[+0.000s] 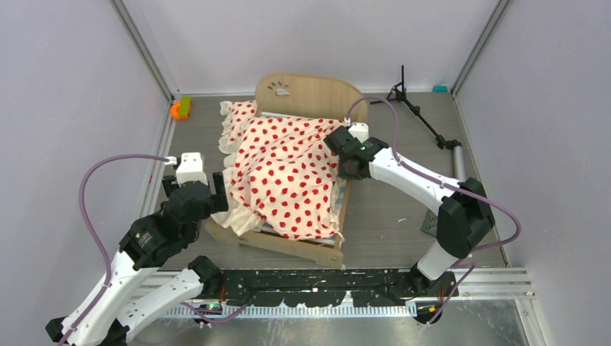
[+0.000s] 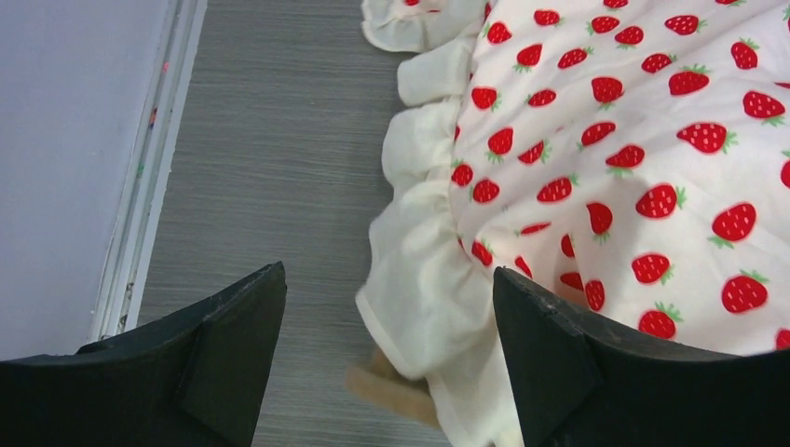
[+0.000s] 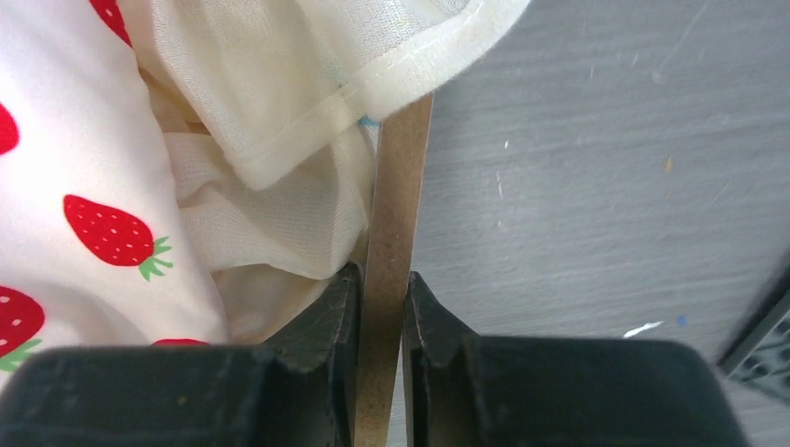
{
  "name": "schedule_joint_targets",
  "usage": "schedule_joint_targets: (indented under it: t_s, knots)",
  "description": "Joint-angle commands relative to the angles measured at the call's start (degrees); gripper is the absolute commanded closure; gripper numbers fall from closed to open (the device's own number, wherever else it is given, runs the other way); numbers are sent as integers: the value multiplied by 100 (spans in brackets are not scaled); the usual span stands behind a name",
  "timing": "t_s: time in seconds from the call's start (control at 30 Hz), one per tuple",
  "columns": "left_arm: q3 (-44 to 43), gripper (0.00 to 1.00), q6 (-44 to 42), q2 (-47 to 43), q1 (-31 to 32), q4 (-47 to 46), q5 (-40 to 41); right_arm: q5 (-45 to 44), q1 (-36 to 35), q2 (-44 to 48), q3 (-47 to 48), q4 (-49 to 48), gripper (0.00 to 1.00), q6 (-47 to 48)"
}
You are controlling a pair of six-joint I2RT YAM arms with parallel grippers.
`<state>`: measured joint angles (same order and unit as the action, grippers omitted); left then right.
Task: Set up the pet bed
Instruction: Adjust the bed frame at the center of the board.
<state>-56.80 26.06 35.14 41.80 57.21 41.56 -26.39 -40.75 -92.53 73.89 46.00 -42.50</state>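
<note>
Cream bedding (image 1: 284, 173), red strawberry print; bed frame (image 1: 310, 94) light wood.

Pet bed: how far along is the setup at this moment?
Done: the cream strawberry-print ruffled cover lies over the light-wood pet bed frame. In hand: the right gripper is clamped on the frame's thin wooden side rail; the left gripper hovers open beside the ruffle. Left: the cover is rumpled and spills over the left side, so it likely needs smoothing and squaring.

Most of bed frame (image 1: 317, 94) hidden under strawberry-print bedding (image 1: 288, 173), left rail nearly all. Orange-green item (image 1: 180, 108) left of frame, teal item (image 1: 439, 89) right of it: too small to identify.
</note>
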Motion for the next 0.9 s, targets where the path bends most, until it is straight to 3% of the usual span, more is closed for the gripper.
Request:
schedule_joint_targets:
  t_s: [0.0,0.2,0.3,0.57,0.73,0.8,0.87]
  knots:
    - [-30,16,-75,-76,-31,-191,25,170,-71,76,556,-437,100,2970]
    - [-240,16,-132,11,-32,-193,-106,649,300,122,163,-1126,100,4780]
    - [-378,16,-285,167,-32,-348,-300,1047,596,107,143,-1559,100,5219]
    - [-597,13,-782,855,-32,-1048,-673,1685,1321,-986,1721,-1347,99,6001]
    - [-1300,11,-998,1748,-76,-1257,-899,1539,1485,-1244,2478,-1058,67,5609]
    - [-1466,11,-998,2029,-160,-1214,-1016,1207,1521,-1029,2483,-1115,44,5108]
    - [-1485,11,-1007,2180,-281,-1200,-1155,666,1522,-754,2481,-1100,37,4533]
